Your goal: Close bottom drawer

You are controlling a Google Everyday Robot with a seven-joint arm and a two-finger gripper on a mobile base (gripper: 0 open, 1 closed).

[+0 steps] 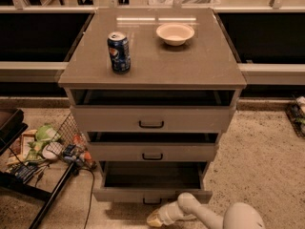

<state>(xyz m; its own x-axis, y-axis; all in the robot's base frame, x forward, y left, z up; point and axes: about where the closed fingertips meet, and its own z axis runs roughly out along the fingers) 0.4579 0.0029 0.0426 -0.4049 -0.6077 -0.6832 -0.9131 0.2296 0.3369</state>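
Observation:
The bottom drawer (152, 194) is the lowest of three in the grey-beige cabinet (152, 70). It stands partly open, its dark shallow tray showing above the narrow front panel. Its small black handle (152, 202) is in full view at the lower edge. My gripper (155, 219) is at the end of the white arm (200, 213), low in the view, just in front of and below the drawer's front panel.
A blue soda can (118, 52) and a white bowl (175, 33) stand on the cabinet top. The middle drawer (152, 151) and top drawer (152, 119) are slightly open. A wire basket of clutter (52, 147) and a black frame (28, 190) lie left.

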